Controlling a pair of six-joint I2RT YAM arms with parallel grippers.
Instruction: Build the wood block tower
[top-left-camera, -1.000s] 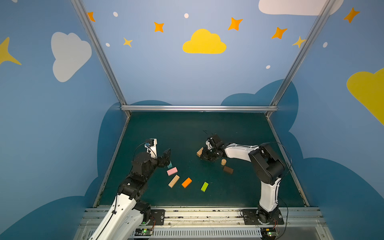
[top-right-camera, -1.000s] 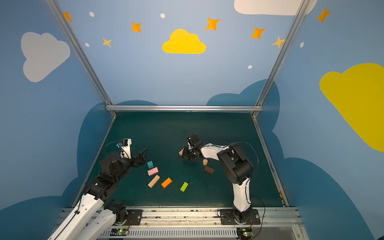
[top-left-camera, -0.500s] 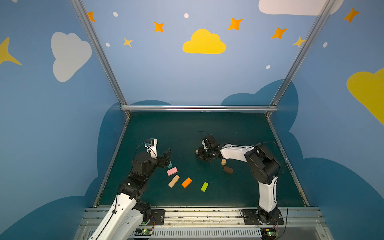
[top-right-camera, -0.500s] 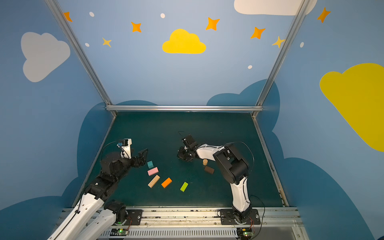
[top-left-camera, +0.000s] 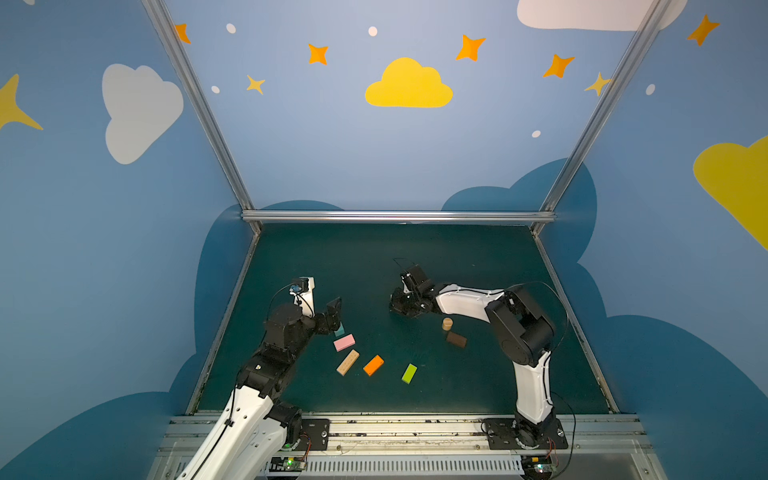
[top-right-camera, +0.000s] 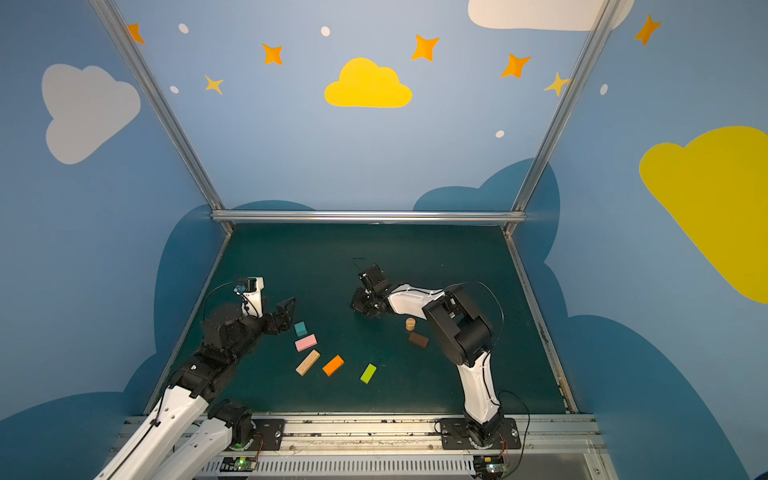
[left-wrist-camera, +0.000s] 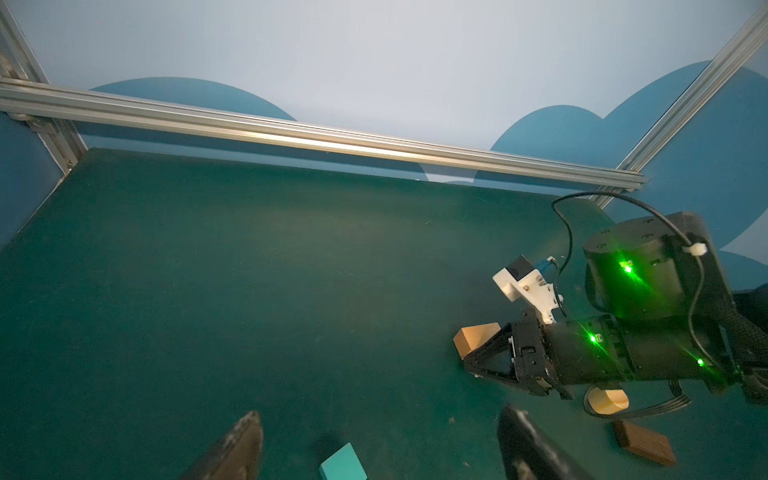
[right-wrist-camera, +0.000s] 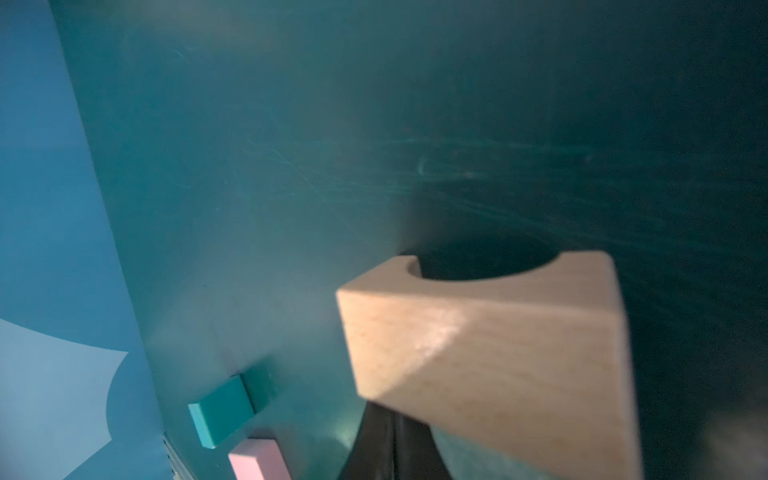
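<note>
Tan arch (right-wrist-camera: 486, 353), against the outside of the shut, empty right gripper (top-left-camera: 398, 305), well apart from teal cube (top-right-camera: 300, 328): best placed level, feet flat. Left gripper (left-wrist-camera: 376, 451) spread near it.

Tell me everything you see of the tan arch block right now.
The tan arch is pale, unpainted-looking wood with a half-round cutout in one long side. The right hand is shut beside it, holding nothing, low over the green mat, mid-table. No other block touches it; mat contact is unclear.
</note>
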